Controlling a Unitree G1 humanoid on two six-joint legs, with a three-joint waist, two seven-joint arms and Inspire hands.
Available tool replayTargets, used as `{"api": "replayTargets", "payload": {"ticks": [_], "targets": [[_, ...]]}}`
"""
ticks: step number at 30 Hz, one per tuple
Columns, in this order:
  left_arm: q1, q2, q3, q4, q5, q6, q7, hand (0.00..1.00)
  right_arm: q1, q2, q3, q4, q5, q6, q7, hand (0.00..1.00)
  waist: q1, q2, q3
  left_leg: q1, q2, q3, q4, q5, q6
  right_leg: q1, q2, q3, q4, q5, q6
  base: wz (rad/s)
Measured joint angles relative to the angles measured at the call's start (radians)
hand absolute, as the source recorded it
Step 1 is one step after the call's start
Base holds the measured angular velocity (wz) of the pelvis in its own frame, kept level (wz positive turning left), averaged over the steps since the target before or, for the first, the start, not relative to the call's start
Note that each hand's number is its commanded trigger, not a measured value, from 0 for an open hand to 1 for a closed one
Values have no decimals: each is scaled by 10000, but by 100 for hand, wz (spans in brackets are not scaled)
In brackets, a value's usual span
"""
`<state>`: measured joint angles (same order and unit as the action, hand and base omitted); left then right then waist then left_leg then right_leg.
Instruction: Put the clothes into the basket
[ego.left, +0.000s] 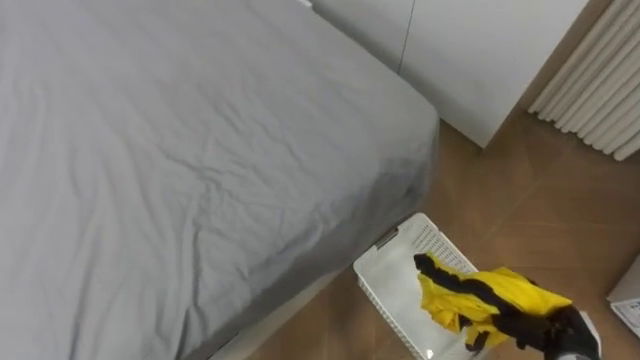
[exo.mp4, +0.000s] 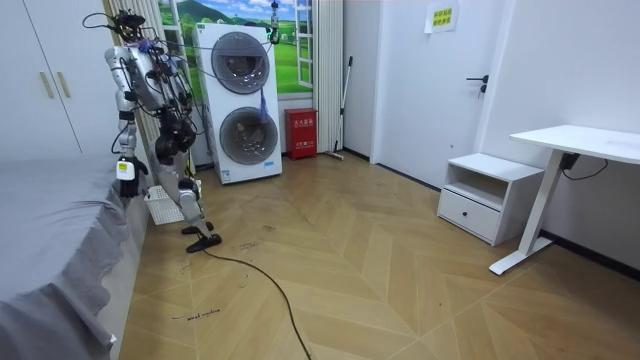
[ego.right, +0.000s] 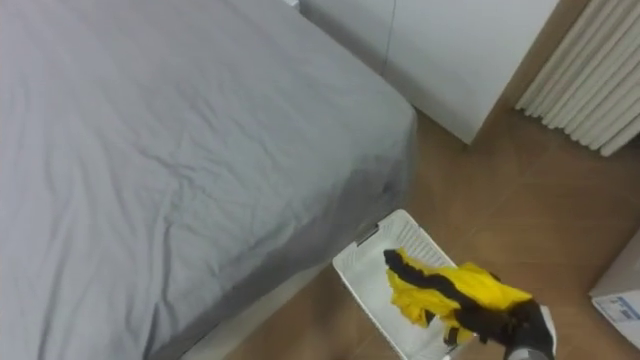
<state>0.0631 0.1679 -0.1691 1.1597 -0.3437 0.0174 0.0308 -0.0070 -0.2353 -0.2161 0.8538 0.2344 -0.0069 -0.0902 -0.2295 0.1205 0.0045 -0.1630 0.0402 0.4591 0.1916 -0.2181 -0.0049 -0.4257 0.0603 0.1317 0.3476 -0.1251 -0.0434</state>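
Garment (ego.left: 490, 295), yellow and black, hangs bunched over the right end of the white basket (ego.left: 390, 285), not yet lying in it. I see the right hand (ego.left: 578, 335) at the near right with its fingers curled into the cloth. Basket sits on the wood floor (ego.left: 520, 190), just beside the near right corner of the grey bed (ego.left: 180, 150). Left hand: open.
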Motion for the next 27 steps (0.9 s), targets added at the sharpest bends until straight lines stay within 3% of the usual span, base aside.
{"api": "replayTargets", "payload": {"ticks": [3, 7, 13, 17, 22, 27], "targets": [[-141, 2, -132, 7, -4, -36, 0, 0, -299, -38, 71, 756, 27, -357, -200, 0, 174, 87, 32, -215, 5, -132, 66, 31, 46, -102, -88, -224, -5, 10, -18, 23], [-193, -5, -330, 0, -18, -219, 0, 0, -586, -42, 379, 1275, 31, -473, -190, 0, 245, 130, 31, -358, -9, -362, 66, 71, 103, -117, -178, -499, -46, 9, -22, 23], [-285, -19, -819, -30, -184, -236, 1, 0, -494, -62, 1171, 1626, 826, -590, -164, 0, 724, 132, 41, -443, -22, -545, 71, 92, 136, -133, -247, -592, -68, 7, -20, 10], [-466, -36, -822, -1, -179, -235, 1, 0, -531, -35, 1262, 2225, 871, -603, -79, 0, 754, 112, 54, -559, -23, -795, 83, 112, 166, -144, -315, -845, -88, -2, -35, 18], [-660, -35, -823, 12, -175, -248, 2, 0, -579, -37, 1503, 2479, 932, -661, 12, 0, 741, 12, 118, -749, -12, -787, 136, 122, 177, -235, -358, -1044, -193, 0, -56, 8], [-711, -34, -825, 16, -171, -250, 2, 0, -529, -36, 1567, 2494, 932, -660, 63, 0, 757, -11, 111, -919, -14, -786, 129, 134, 191, -357, -390, -1125, -208, 3, -58, 3]]}}
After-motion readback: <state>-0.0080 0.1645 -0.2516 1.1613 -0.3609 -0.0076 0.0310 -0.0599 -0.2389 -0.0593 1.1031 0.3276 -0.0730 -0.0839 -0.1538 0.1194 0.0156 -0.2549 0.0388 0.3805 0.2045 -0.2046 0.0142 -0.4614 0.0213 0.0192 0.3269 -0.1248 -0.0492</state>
